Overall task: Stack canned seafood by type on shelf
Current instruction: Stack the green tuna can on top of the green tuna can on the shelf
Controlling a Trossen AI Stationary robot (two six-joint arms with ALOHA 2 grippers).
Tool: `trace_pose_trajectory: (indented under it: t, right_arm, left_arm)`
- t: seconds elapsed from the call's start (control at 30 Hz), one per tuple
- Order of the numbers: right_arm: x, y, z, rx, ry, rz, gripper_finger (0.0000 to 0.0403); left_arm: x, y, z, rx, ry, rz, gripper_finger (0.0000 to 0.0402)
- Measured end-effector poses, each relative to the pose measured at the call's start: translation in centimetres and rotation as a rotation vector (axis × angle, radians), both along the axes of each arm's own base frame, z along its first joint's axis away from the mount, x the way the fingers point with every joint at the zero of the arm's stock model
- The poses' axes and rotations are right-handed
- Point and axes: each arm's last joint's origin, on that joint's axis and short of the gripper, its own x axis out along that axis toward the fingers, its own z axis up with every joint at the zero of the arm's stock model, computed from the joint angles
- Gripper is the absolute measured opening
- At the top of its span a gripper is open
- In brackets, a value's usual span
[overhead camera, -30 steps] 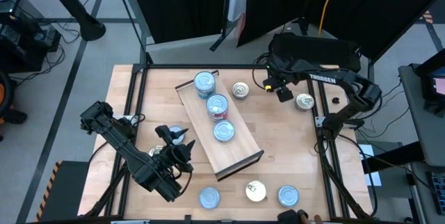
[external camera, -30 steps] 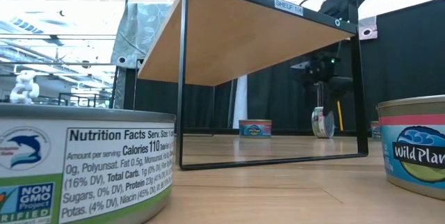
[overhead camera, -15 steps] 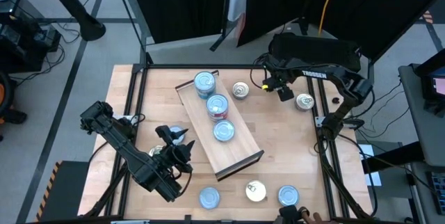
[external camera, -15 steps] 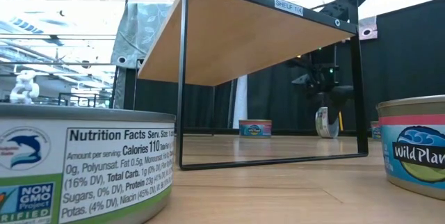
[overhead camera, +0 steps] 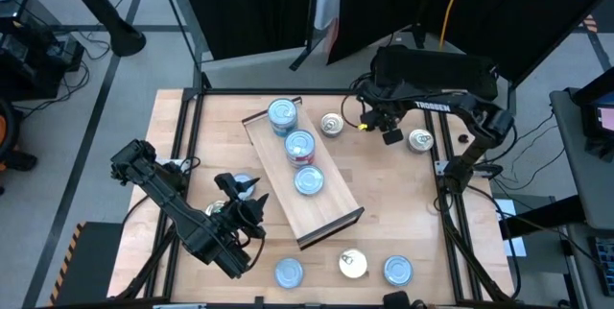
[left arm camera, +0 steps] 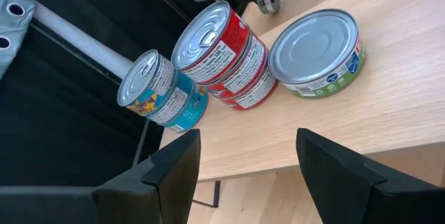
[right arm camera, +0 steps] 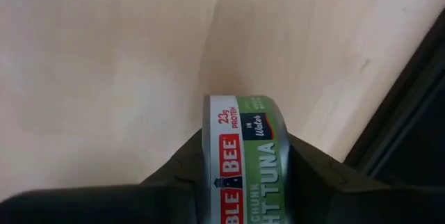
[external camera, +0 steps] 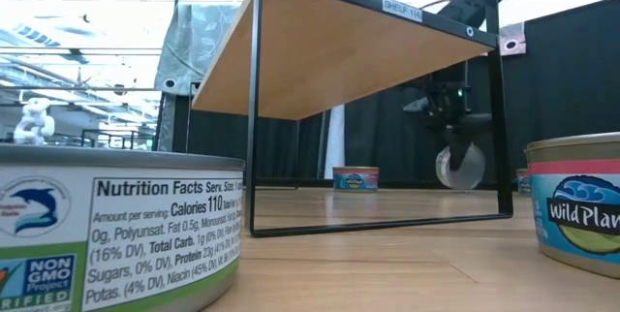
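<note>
The shelf [overhead camera: 324, 202] lies slantwise mid-table, a light-wood board with dark end lips. On it stand three lots of blue-topped tins [overhead camera: 299, 146]; the left wrist view shows a teal stack [left arm camera: 163, 88], a red stack [left arm camera: 222, 53] and a single green-labelled tin [left arm camera: 316, 53]. Loose tins rest on the table near the far edge [overhead camera: 332, 124], [overhead camera: 419, 139] and near edge [overhead camera: 352, 264]. My right gripper [overhead camera: 381, 125] is shut on a green-labelled tuna tin [right arm camera: 240, 151] right of the shelf's far end. My left gripper [left arm camera: 243, 175] is open, left of the shelf. My right gripper pinches the tuna tin between its two fingers [right arm camera: 309, 172], one on each flat face, the green label wall [right arm camera: 243, 140] showing between them. The fingers come from above. The tin stands on edge [external camera: 459, 165], round face toward the near side, at or just above the tabletop.
Blue-topped tins [overhead camera: 288, 272], [overhead camera: 397, 270] sit near the table's near edge, and loom large in the low view [external camera: 116, 230], [external camera: 581, 210]. Two more tins lie by my left gripper. A black frame [overhead camera: 192, 107] rims the table.
My right gripper has moved a little downward and turned. The tin it holds showed edge-on a second ago and now shows its round face to the near side. A hand at the near edge has withdrawn.
</note>
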Motion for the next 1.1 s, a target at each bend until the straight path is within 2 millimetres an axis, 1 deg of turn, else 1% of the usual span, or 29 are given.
trace_pose_trajectory:
  t: [0.1,0.17,0.27,0.37,0.5,0.6,0.7,0.8,0.9,0.97,1.1]
  right_arm:
    - [0.7,1.0,1.4,-0.007,-0.040,-0.064,0.0141]
    - [1.2,1.7,2.9,-0.012,-0.080,-0.120,0.0151]
    - [1.6,2.9,5.4,0.018,-0.157,-0.188,0.0146]
    - [1.7,4.0,8.4,0.098,-0.298,-0.247,0.0131]
    - [1.1,5.6,12.4,0.253,-0.506,-0.299,0.0128]
    - [-0.1,7.1,14.9,0.378,-0.637,-0.302,0.0143]
    - [-1.4,8.6,17.1,0.544,-0.772,-0.292,0.0155]
    - [-2.4,10.0,18.8,0.666,-0.868,-0.278,0.0157]
    - [-2.9,11.3,20.0,0.717,-0.938,-0.285,0.0152]
    - [-2.7,11.9,20.7,0.752,-0.987,-0.292,0.0148]
    - [-1.5,13.2,21.7,0.826,-1.078,-0.265,0.0145]
  left_arm:
    - [0.0,0.0,0.0,0.000,0.000,0.000,0.0237]
    - [0.0,0.0,0.0,0.001,0.000,0.000,0.0237]
    - [0.0,0.0,0.0,0.002,0.000,-0.001,0.0237]
    - [0.0,0.0,0.0,0.003,-0.001,-0.001,0.0237]
    - [0.0,0.0,0.0,0.009,0.004,-0.005,0.0237]
    - [0.0,0.0,0.0,0.016,0.013,-0.011,0.0237]
    - [0.0,0.0,0.0,0.018,0.016,-0.013,0.0237]
    - [0.0,0.0,0.0,0.018,0.016,-0.013,0.0237]
    - [0.0,0.0,0.0,0.018,0.016,-0.013,0.0237]
    - [0.0,0.0,0.0,0.018,0.016,-0.013,0.0237]
    - [0.0,0.0,0.0,0.018,0.016,-0.013,0.0237]
